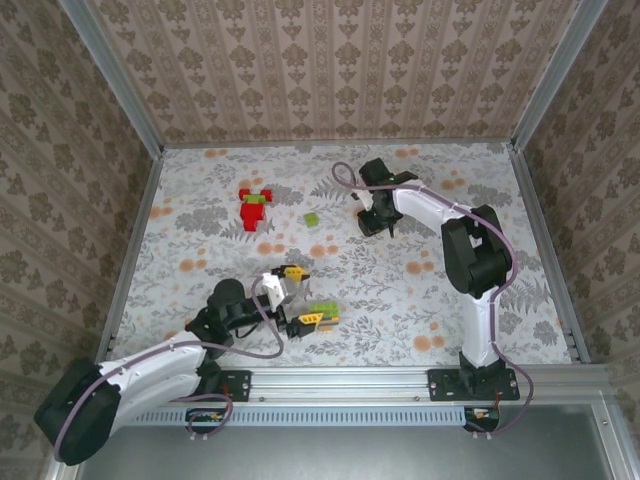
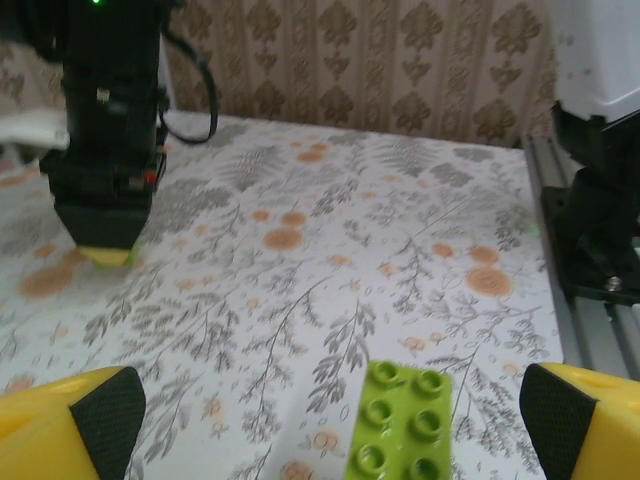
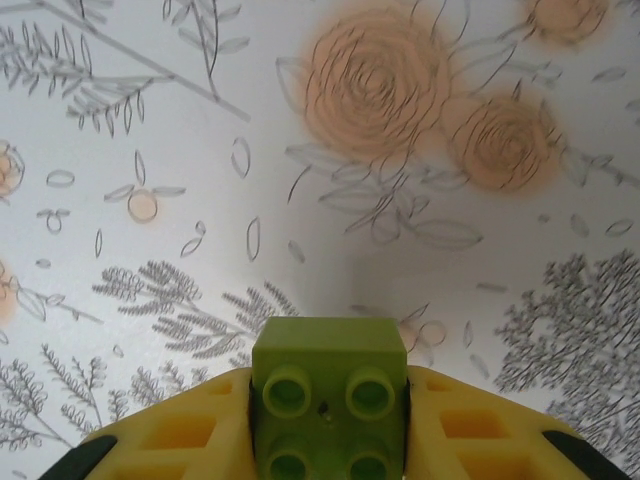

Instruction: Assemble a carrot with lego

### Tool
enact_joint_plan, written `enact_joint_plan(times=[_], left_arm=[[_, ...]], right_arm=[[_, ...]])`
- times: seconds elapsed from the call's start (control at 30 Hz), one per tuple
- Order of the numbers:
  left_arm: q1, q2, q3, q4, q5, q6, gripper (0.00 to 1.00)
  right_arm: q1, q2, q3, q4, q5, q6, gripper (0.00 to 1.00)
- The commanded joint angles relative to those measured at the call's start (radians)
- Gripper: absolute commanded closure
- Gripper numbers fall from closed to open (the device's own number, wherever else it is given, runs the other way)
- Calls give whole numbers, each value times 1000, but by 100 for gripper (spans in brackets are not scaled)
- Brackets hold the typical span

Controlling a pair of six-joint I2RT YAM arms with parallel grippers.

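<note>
Fingers of the right pincer are pressed against the two sides of a square green brick, pinching it with its four studs turned toward the wrist camera. From above, this pincer hangs over the far middle of the desk, its arm stretched out from the right base. In the left wrist view the brick shows as a pale green edge under the dark pincer tip, low over the flowered desk top; whether it touches the surface cannot be told.

The left pincer is spread wide, well above the near part of the desk just ahead of its base. An oblong green brick lies flat on the desk below its yellow fingers, studs up. It sits nearer the finger on the right of the left wrist view and is clear of both dark pads there.

Further out, a small green brick lies alone on the desk, to the left of the right pincer. Beyond it, toward the far left, sits a cluster of red bricks with a green piece on top. Patterned walls close in the desk on three sides.
</note>
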State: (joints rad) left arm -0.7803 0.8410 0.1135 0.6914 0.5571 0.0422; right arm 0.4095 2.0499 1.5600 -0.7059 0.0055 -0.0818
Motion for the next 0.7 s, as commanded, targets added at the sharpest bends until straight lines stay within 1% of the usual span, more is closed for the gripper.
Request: enact_joint_plan(times=[0.0, 0.07, 0.13, 0.23, 0.33, 0.47, 0.67], left_arm=[[-20, -31, -27, 34, 63, 31, 0], [-44, -24, -28, 28, 69, 36, 0], [-72, 0, -25, 23, 52, 48, 0], [-99, 63, -24, 38, 18, 69, 0], [-101, 122, -44, 95, -10, 69, 0], [-101, 163, -46, 115, -28, 77, 0], [-101, 206, -32, 120, -19, 101, 0]], right_arm=[[21, -43, -45, -5, 44, 42, 67], [26, -57, -60, -12, 58, 68, 67], [26, -78, -79, -12, 63, 100, 68], [26, -122, -112, -9, 36, 156, 68], [29, -179, -147, -3, 11, 207, 68], [53, -264, -208, 6, -1, 237, 68], [114, -359, -283, -12, 49, 254, 68]])
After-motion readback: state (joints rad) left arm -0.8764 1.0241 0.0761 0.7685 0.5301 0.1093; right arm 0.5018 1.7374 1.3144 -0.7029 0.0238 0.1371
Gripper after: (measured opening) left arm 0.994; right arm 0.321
